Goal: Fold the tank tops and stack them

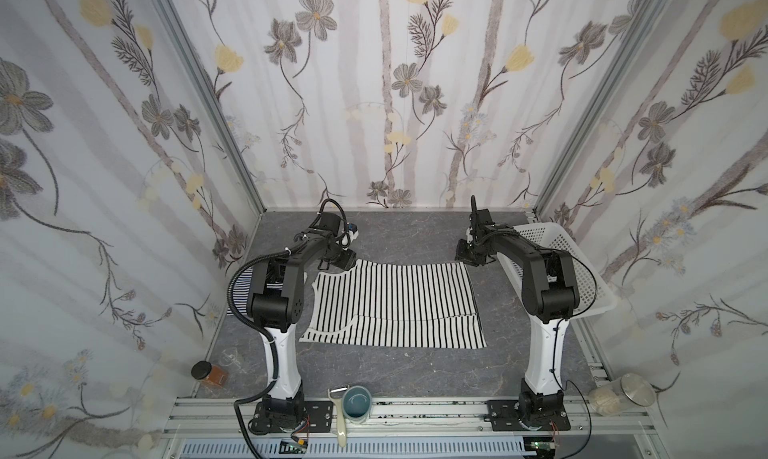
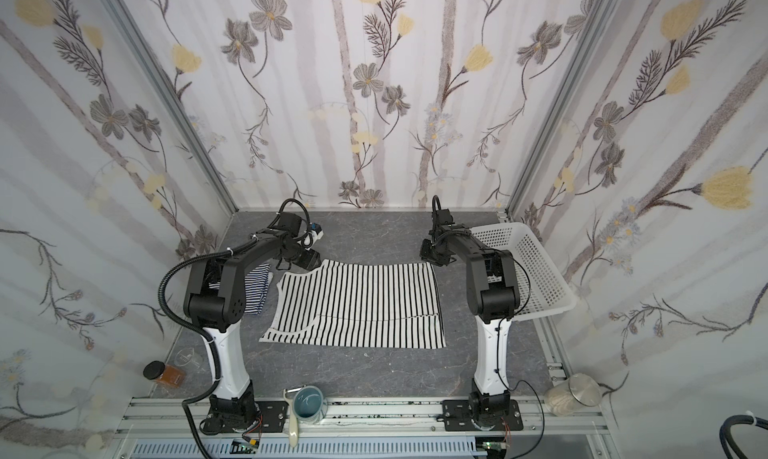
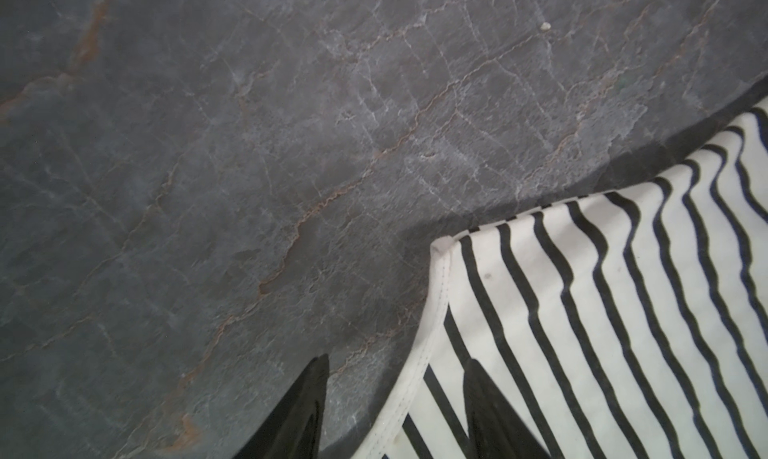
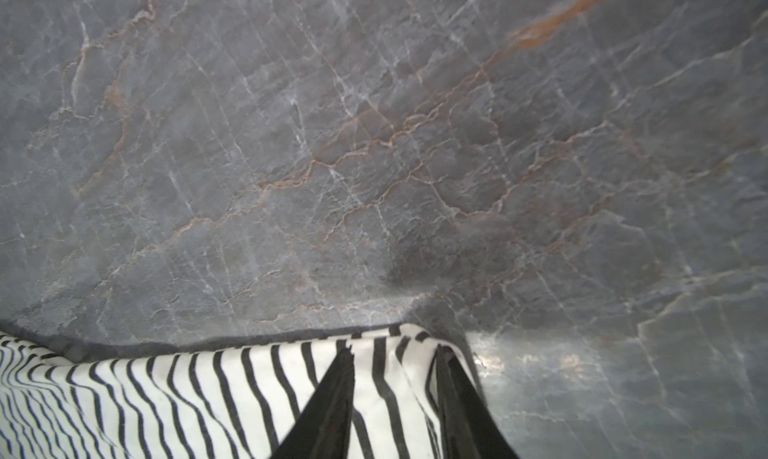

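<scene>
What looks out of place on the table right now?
The white perforated plastic basket, far right, looks tilted rather than flat. The amber black-lidded jar and the clear glass jar stand upright at the near corners. Nothing looks spilled.

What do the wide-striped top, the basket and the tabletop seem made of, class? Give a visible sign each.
Wide-striped top: soft matte knit fabric; it lies limp, its stripes rippling. Basket: probably stiff white plastic; even rows of moulded holes. Tabletop: grey, veined like marble, faintly glossy; real stone or printed laminate, cannot tell.
</scene>
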Robot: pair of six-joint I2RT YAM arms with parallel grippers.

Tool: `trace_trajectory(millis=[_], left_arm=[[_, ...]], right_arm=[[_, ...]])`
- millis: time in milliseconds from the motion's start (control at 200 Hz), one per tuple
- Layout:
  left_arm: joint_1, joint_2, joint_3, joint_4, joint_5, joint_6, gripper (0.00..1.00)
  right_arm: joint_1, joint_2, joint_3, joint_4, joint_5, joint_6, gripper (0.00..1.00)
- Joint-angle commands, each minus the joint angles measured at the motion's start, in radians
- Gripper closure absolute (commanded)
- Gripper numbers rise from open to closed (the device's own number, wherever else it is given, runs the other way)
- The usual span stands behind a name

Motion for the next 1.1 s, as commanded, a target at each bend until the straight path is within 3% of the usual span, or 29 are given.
trace_trajectory(millis=[0,140,275,400,974,1094], left_arm=[[0.001,-0.011,0.007,0.015,-0.004,0.0,0.45],[0.001,-0.006,0.016,0.014,0.003,-0.002,0.45],[0.001,0.005,0.027,0.015,0.014,-0.012,0.45],[0.001,0.005,0.032,0.014,0.022,-0.015,0.45],[-0.003,0.062,0.073,0.012,0.021,-0.004,0.44],[-0.014,0.081,0.094,0.011,0.054,-0.002,0.51]], right_arm=[[0.003,0.0,0.011,-0.021,0.031,-0.002,0.64],[0.003,0.01,0.027,-0.043,0.043,-0.003,0.65],[0.003,0.03,0.06,-0.061,0.041,-0.003,0.75],[0.003,0.04,0.079,-0.076,0.019,-0.007,1.0],[0.032,-0.168,-0.104,0.009,-0.042,0.012,1.0],[0.032,-0.2,-0.14,0.029,-0.043,0.016,1.0]])
